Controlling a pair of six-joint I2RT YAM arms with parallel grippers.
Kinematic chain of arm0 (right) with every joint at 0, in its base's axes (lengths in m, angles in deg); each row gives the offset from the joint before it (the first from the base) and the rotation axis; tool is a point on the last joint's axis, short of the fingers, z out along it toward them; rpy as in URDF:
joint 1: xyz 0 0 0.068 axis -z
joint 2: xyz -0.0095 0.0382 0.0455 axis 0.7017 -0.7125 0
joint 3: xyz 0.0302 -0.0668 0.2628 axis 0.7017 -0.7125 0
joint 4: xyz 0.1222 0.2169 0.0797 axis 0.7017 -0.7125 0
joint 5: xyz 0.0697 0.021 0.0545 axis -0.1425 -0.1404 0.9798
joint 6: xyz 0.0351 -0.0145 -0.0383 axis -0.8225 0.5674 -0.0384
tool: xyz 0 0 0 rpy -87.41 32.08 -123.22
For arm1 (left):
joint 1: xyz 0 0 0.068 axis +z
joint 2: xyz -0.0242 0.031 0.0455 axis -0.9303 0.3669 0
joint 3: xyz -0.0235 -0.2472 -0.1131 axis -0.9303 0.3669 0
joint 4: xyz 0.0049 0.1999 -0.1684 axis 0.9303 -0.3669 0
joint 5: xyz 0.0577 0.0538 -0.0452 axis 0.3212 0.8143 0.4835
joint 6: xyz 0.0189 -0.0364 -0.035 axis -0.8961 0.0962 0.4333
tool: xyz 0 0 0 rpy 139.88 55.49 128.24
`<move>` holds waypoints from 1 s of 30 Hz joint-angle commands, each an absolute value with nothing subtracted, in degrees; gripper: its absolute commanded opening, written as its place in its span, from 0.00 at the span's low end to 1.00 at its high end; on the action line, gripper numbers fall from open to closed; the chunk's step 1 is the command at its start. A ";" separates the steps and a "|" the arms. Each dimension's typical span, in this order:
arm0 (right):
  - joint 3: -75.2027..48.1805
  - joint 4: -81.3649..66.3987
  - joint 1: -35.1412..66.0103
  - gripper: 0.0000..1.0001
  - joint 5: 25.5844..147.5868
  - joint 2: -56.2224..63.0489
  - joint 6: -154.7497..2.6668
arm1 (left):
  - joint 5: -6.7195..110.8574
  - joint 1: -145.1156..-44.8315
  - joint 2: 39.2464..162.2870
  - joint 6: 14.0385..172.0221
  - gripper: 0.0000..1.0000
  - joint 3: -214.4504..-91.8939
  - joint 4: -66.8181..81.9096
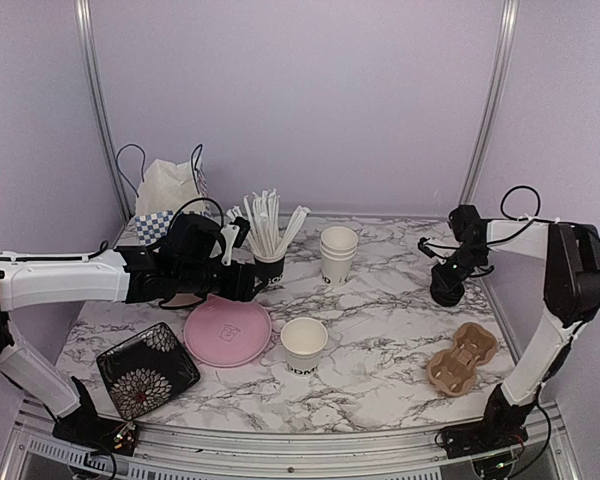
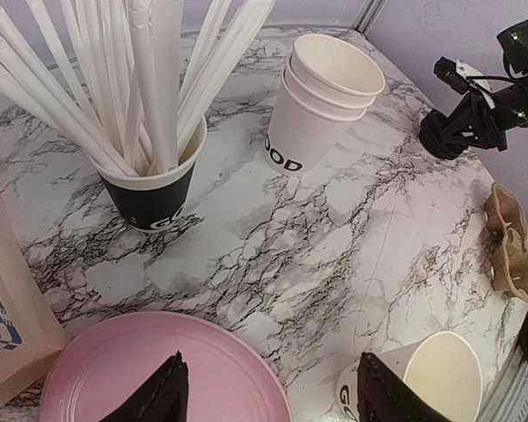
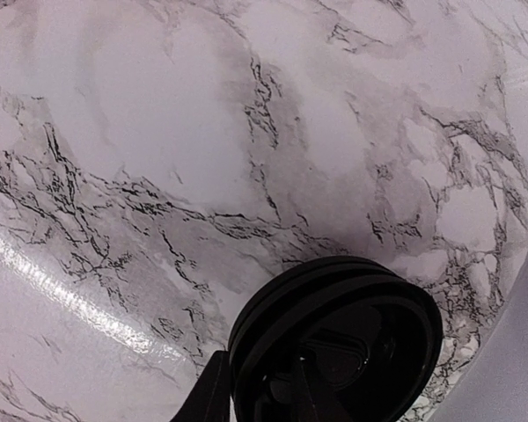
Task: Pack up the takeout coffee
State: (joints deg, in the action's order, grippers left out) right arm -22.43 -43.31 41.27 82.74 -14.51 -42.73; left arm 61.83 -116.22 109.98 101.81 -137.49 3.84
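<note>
Left pincer (image 2: 268, 397): spread wide with nothing between its fingers, raised over the pink plate's (image 2: 132, 374) edge
Right pincer (image 1: 447, 284): down at the lids by the right wall; one finger lies along the stack's side, and from here I cannot tell whether it is pinching them
Lids (image 3: 334, 338): round, black and stacked, resting on the worktop (image 1: 380, 315)
Cup stack (image 1: 338, 255): white nested cups, upright at the back centre, just right of the stick cup
Single cup (image 1: 303, 344): white, open-topped and upright, just beside the pink plate's right rim
Stick cup (image 1: 270, 268): black and full of white sticks, behind the pink plate
Carrier (image 1: 463, 358): brown pulp, flat near the right edge, well apart from the cups
Dark plate (image 1: 147, 368): square with a flower print, front left
Bag (image 1: 170, 190): paper, standing at the back left corner
</note>
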 commanded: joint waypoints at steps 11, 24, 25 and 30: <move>-19.76 -43.17 42.28 0.10 83.42 -14.20 -44.39 | 61.63 -116.56 109.51 102.08 0.67 -136.55 6.76; -16.47 -52.92 41.78 0.04 111.76 0.64 -43.23 | 60.51 -118.14 109.14 96.87 0.67 -137.50 11.80; -15.77 -53.51 41.55 0.03 116.10 1.49 -43.17 | 60.51 -118.85 108.76 95.66 0.67 -137.19 13.77; -11.29 -55.44 37.06 0.01 131.05 2.83 -42.91 | 58.92 -122.39 108.23 90.39 0.68 -135.45 27.94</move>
